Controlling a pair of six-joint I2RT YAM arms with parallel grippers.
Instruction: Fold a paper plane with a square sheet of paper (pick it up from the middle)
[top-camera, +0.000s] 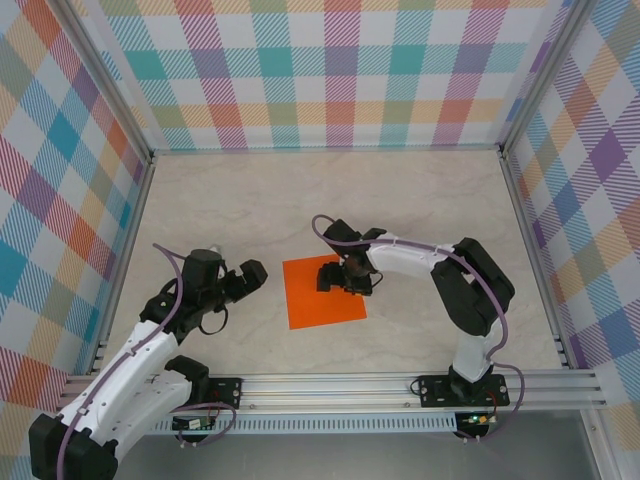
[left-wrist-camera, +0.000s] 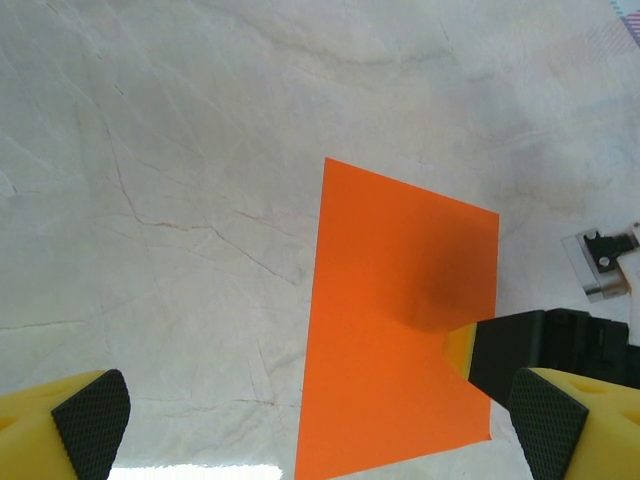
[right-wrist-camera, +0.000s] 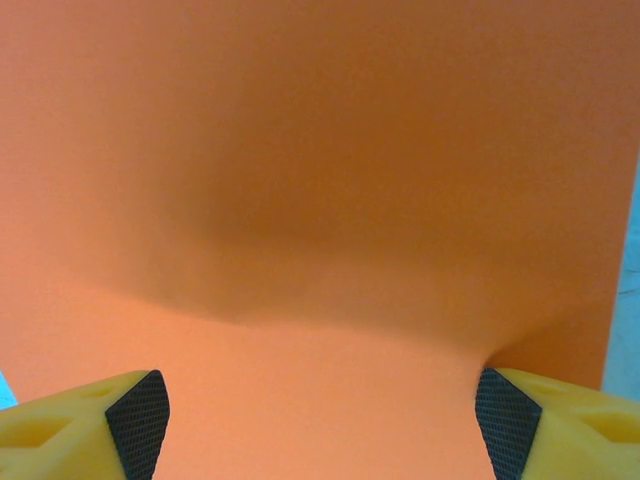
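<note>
Paper (top-camera: 322, 292), one square orange sheet, lies flat and unfolded near the middle of the bench (top-camera: 430, 190), so I judge the folding is not yet begun and the step in hand is the first pick-up from the middle. The bench is pale like marble, with checked walls (top-camera: 340, 70) on three sides. The right arm (top-camera: 450, 275) reaches in from the right and its jaws hang over the sheet, close to its centre. The left arm (top-camera: 140, 350) stands to the left, its jaws near the left edge of the sheet but apart from it. To do the step well, I think the right jaws should press lightly down, then close slowly so the thin paper rises between the pads and does not slide on the smooth bench. The left jaws could hold the near edge down if the sheet moves. In the right wrist view both pads (right-wrist-camera: 140, 420) stand wide apart with only orange paper under them and nothing gripped; a dark band crosses the sheet, and I cannot tell if it is shadow or a small bump. In the left wrist view the left pads (left-wrist-camera: 92, 420) are fully apart and hold nothing, with the sheet ahead of them, toward the right.
</note>
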